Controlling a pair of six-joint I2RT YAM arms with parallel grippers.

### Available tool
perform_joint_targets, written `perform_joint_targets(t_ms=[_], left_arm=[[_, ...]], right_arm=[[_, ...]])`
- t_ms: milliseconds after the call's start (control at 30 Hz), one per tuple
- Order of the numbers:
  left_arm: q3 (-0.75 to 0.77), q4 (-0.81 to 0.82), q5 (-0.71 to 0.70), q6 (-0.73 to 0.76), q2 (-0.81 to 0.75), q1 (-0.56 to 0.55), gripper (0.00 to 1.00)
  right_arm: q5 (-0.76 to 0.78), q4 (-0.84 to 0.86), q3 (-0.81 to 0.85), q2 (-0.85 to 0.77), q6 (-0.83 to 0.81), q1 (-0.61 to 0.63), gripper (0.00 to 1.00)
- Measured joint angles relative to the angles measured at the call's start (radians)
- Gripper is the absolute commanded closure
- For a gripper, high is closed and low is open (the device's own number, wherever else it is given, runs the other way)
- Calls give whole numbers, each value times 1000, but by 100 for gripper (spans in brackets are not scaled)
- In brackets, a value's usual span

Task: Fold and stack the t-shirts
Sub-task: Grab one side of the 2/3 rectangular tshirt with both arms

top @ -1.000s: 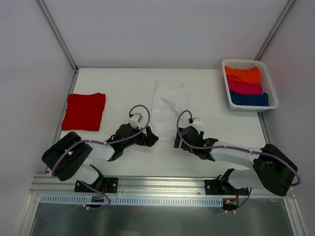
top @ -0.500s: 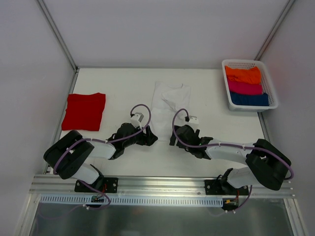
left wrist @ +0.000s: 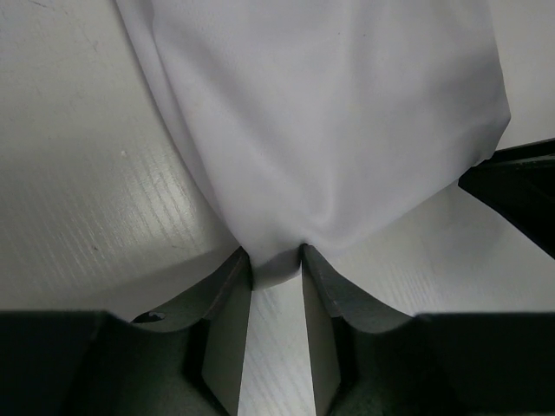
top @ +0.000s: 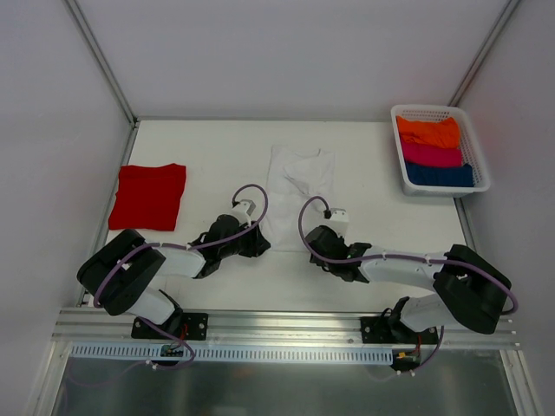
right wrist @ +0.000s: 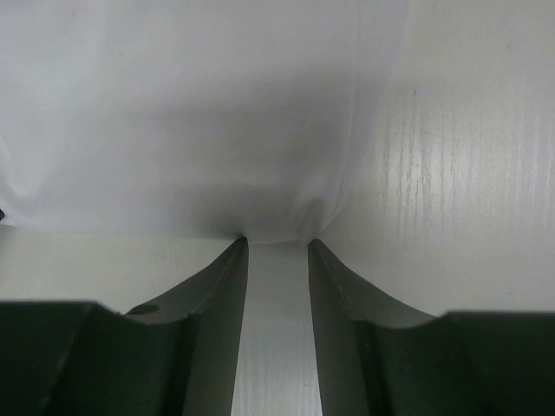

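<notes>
The white t-shirt [top: 299,178] lies in a narrow strip at the table's middle, its near hem toward the arms. My left gripper [top: 263,245] sits at the hem's left corner, and in the left wrist view the left gripper [left wrist: 277,260] is shut on a bunched bit of the white t-shirt [left wrist: 321,113]. My right gripper [top: 310,245] is at the hem's right corner. Seen from the right wrist, the right gripper [right wrist: 277,244] pinches the edge of the white t-shirt [right wrist: 191,104]. The red t-shirt [top: 147,196] lies folded at the far left.
A white basket [top: 401,165] at the back right holds folded orange, pink and blue garments. White walls with metal rails close in the table on three sides. The right arm's dark body [left wrist: 520,191] shows at the edge of the left wrist view.
Both grippers have closed from wide open onto the white t-shirt's near hem. The two have also drawn slightly closer to each other at that edge.
</notes>
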Motion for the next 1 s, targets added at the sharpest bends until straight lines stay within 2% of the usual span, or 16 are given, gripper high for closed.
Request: perform_joint_targets(t_ms=[200, 267, 300, 333, 433, 467, 567, 767, 1000], left_arm=[[6, -10, 0, 1, 0, 0, 69], [7, -12, 0, 2, 0, 0, 69], [8, -13, 0, 3, 0, 0, 68], [9, -15, 0, 3, 0, 0, 66], [16, -16, 2, 10, 0, 0, 42], [23, -17, 2, 11, 0, 0, 29], [36, -14, 0, 11, -5, 0, 16], [43, -32, -24, 10, -11, 0, 15], [53, -60, -34, 10, -16, 0, 16]], right_arm=[[23, -22, 35, 34, -1, 17, 61], [25, -28, 45, 45, -2, 21, 53], [27, -37, 52, 51, -1, 24, 46], [30, -45, 58, 56, 1, 26, 44], [48, -77, 74, 64, -1, 38, 39], [55, -90, 79, 64, 0, 42, 38], [84, -135, 86, 58, 9, 50, 34], [130, -197, 82, -5, 24, 53, 33], [156, -219, 82, 1, 38, 47, 31]])
